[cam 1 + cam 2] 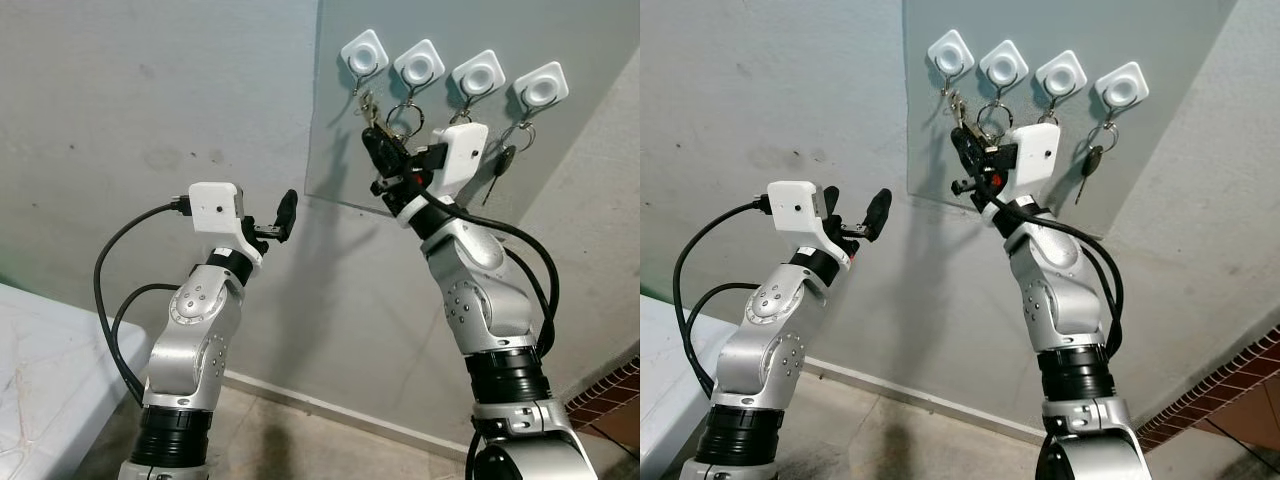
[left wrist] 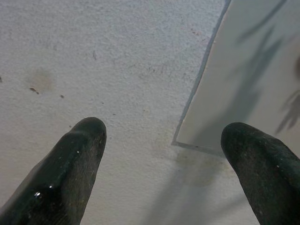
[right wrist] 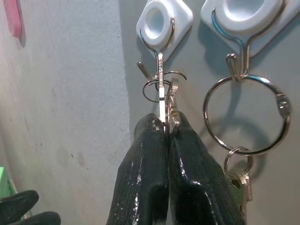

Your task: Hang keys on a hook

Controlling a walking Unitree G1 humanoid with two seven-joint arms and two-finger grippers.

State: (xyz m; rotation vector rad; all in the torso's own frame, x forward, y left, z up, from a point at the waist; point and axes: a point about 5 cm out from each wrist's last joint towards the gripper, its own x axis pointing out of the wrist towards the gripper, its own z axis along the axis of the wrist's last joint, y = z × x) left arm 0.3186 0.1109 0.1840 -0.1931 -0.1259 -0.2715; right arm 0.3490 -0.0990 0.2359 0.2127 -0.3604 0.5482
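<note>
Keys are pinched tight by the right gripper under the board's corner hook. Left gripper is held wide open.

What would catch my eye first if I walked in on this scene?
Most likely the right gripper, raised to the wall and pinching a set of keys just under the leftmost hook in a row of four white ones. The next hook along holds a big key ring with keys dangling. The left gripper hovers open, lower down, facing bare grey wall.
</note>
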